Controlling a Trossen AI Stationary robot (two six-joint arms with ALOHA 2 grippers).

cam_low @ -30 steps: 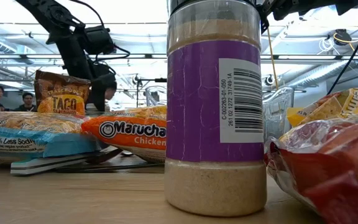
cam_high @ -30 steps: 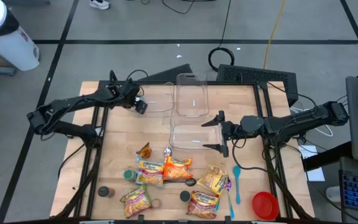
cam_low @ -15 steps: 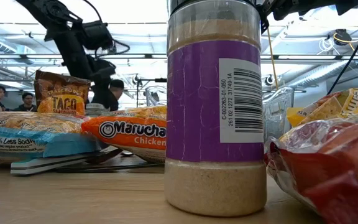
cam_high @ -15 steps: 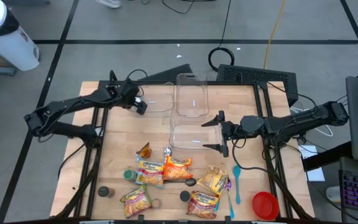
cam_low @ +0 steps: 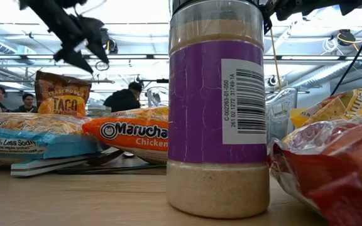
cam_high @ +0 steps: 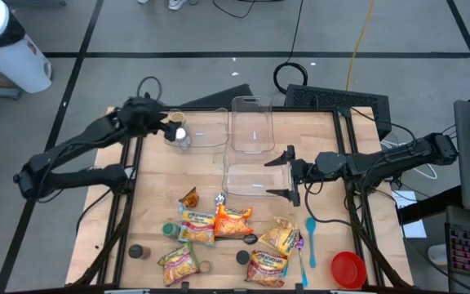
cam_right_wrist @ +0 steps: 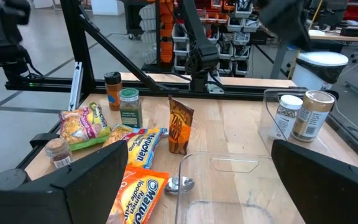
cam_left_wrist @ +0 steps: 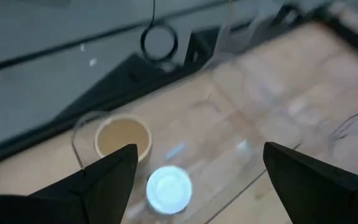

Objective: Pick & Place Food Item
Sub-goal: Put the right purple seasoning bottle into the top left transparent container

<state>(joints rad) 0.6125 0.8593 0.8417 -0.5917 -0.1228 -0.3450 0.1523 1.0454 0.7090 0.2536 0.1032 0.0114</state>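
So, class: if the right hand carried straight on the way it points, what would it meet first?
Probably the near rim of the clear plastic container lying just ahead of the open right hand; depth is uncertain.

Three clear containers [cam_high: 251, 124], five ramen packets [cam_high: 233, 222], one taco packet [cam_high: 189, 198], one red bowl [cam_high: 348, 269], one blue spoon [cam_high: 310, 241], six spice jars [cam_high: 139, 251]

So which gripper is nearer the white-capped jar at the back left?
Left. The left gripper is open right above the white-capped jar by the clear bin. The right gripper is open across the table, beside the middle bin.
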